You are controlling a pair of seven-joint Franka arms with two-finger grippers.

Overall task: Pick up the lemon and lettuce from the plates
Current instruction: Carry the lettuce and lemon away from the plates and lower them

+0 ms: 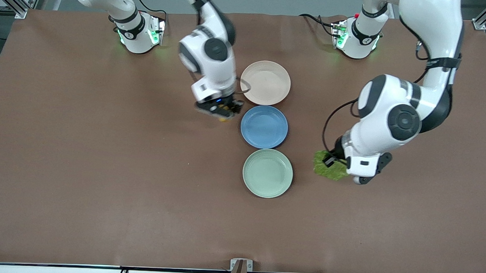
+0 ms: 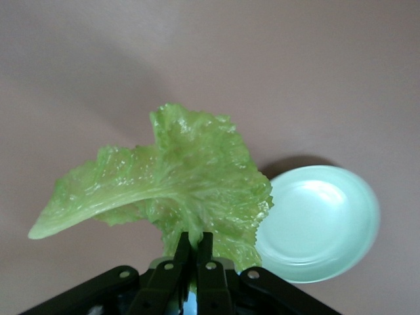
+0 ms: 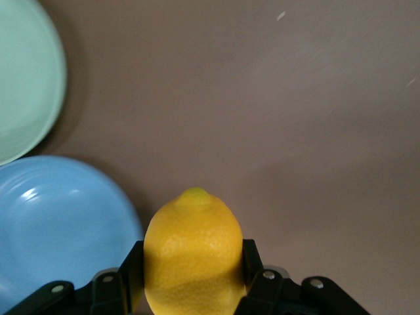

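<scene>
My right gripper point(image 1: 223, 111) is shut on the lemon point(image 3: 193, 252), a yellow oval fruit, and holds it over the bare table beside the blue plate. Only a sliver of the lemon point(image 1: 224, 119) shows in the front view. My left gripper point(image 1: 332, 160) is shut on the lettuce point(image 2: 172, 186), a crinkled green leaf, over the table beside the mint green plate point(image 1: 267, 173). The lettuce point(image 1: 328, 167) hangs under the left hand. The beige-pink plate point(image 1: 265, 82) and the mint green plate point(image 2: 319, 223) hold nothing.
A blue plate point(image 1: 264, 126) lies between the two task plates, also bare; its rim shows in the right wrist view point(image 3: 59, 230). The three plates form a row from back to front down the middle of the brown table point(image 1: 104, 168).
</scene>
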